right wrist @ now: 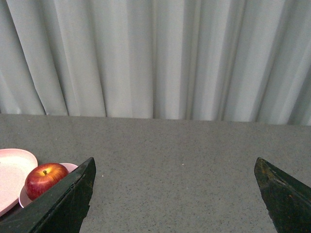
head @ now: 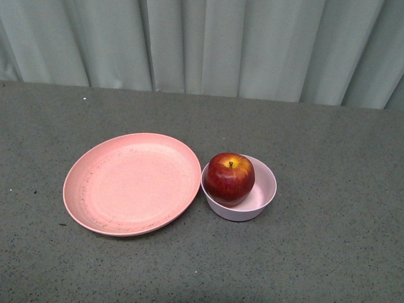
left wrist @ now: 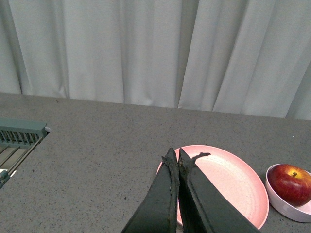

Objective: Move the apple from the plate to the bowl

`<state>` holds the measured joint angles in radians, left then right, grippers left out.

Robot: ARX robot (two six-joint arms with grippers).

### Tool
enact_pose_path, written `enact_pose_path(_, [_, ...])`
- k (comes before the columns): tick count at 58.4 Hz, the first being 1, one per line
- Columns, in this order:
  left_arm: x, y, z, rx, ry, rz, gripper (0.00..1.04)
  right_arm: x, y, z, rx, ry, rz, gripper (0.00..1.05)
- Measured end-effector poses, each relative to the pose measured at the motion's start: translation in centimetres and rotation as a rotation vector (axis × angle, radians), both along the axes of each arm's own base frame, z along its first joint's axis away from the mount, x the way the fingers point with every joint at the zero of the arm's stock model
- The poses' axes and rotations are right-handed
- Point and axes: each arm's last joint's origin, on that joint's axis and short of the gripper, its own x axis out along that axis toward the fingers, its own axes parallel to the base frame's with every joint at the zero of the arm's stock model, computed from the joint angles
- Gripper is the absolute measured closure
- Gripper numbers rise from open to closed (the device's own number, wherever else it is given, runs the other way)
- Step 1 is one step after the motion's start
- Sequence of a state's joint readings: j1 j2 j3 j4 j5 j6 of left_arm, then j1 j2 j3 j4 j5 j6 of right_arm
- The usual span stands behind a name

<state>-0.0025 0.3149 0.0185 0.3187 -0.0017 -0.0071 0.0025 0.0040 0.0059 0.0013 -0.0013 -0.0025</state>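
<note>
The glossy dark-red apple (head: pixel 228 178) is sitting in the small pale pink bowl (head: pixel 260 201) at the speckled salmon-pink plate's (head: pixel 126 184) three o'clock, left hand (left wrist: pixel 176 154) pinching shut on nothing, right hand (right wrist: pixel 175 167) gaping empty, both well clear of the bowl.

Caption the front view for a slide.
Apple resting in the small pale bowl, beside the bare speckled pink plate on a grey tabletop.
</note>
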Motion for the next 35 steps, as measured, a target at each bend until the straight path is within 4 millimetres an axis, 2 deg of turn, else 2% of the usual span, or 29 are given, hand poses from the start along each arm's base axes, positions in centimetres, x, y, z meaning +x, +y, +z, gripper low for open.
enact_pose_path(25, [-0.9,0.0,-0.1,0.0,0.0,0.0,1.01,0.0,0.0,0.0,0.0,0.0,0.0,0.09])
enact_pose_path(35, [-2.1,0.0,-0.3,0.0,0.006,-0.002,1.01,0.0,0.0,0.0,0.0,0.0,0.0,0.09])
